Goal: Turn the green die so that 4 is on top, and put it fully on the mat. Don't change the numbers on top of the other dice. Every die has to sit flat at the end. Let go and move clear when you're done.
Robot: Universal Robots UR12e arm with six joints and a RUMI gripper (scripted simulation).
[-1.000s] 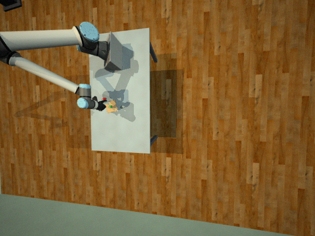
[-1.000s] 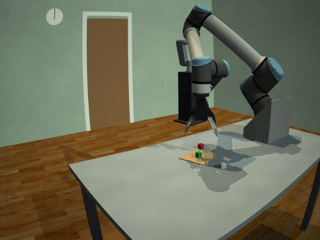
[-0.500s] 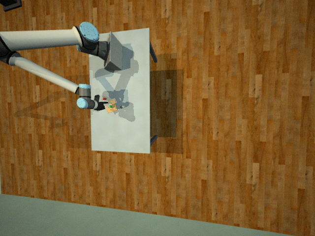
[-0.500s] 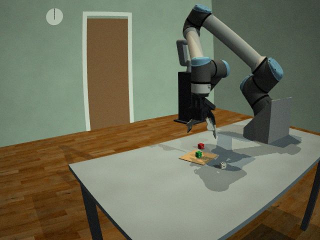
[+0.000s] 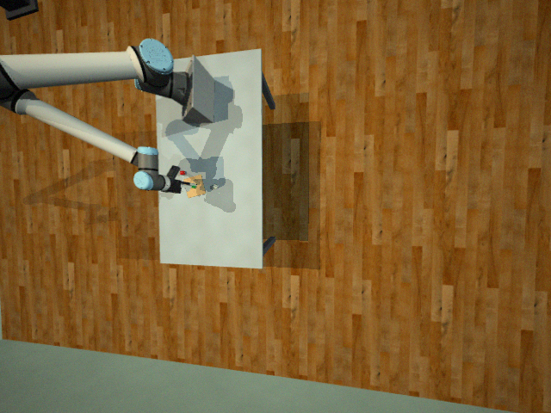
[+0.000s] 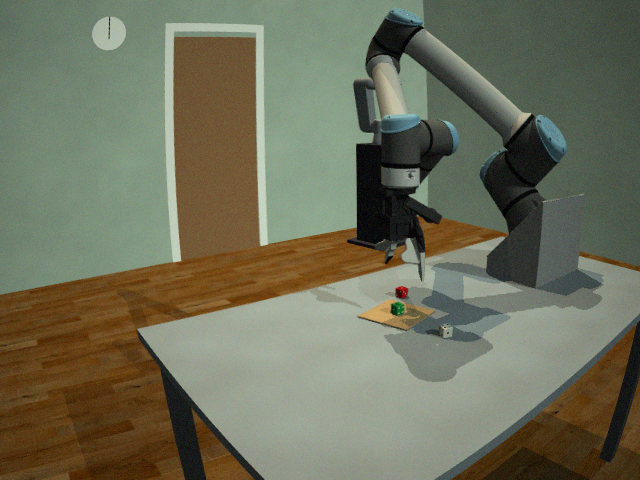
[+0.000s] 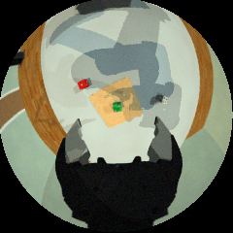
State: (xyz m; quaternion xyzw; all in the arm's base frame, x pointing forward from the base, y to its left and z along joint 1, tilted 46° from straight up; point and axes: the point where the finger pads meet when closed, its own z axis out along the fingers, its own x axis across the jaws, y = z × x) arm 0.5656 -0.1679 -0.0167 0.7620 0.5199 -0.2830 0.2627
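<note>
Overhead, tool [image 5: 182,182] [image 6: 406,269] [image 7: 117,118] fully open, holding 0 dice, 1 arm [image 5: 84,128] [image 6: 395,90] bent above table [image 5: 213,231] [image 6: 310,392] [image 7: 58,58].

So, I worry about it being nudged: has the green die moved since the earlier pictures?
No. The green die sits at the same spot on the mat in the top and exterior views.
</note>
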